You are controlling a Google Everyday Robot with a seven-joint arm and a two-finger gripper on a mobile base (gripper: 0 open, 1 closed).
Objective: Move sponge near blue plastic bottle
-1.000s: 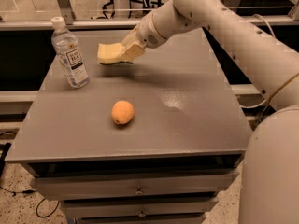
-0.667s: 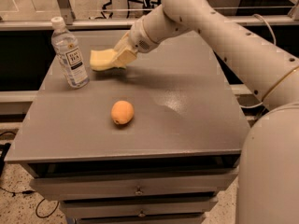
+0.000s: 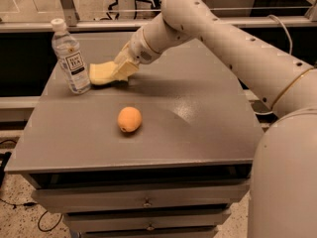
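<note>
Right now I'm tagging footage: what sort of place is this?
Likely a robotics lab or workshop: a grey cabinet with drawers, metal framing behind, and the gripper releasing the sponge beside the bottle.

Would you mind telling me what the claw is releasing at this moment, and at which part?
The claw is releasing the pale yellow sponge at the end farther from the plastic bottle.

I work in what looks like a robot lab or test bay — not a home. My gripper (image 3: pixel 123 69) releases the sponge (image 3: pixel 101 74) on a grey metal cabinet (image 3: pixel 208 128) with knobbed drawers (image 3: pixel 146 202), just beside the blue plastic bottle (image 3: pixel 71 58). Behind it run bare metal rails (image 3: pixel 29 26) — below, a speckled hard floor (image 3: pixel 12 185) with a loose black cable (image 3: pixel 22 204).
</note>
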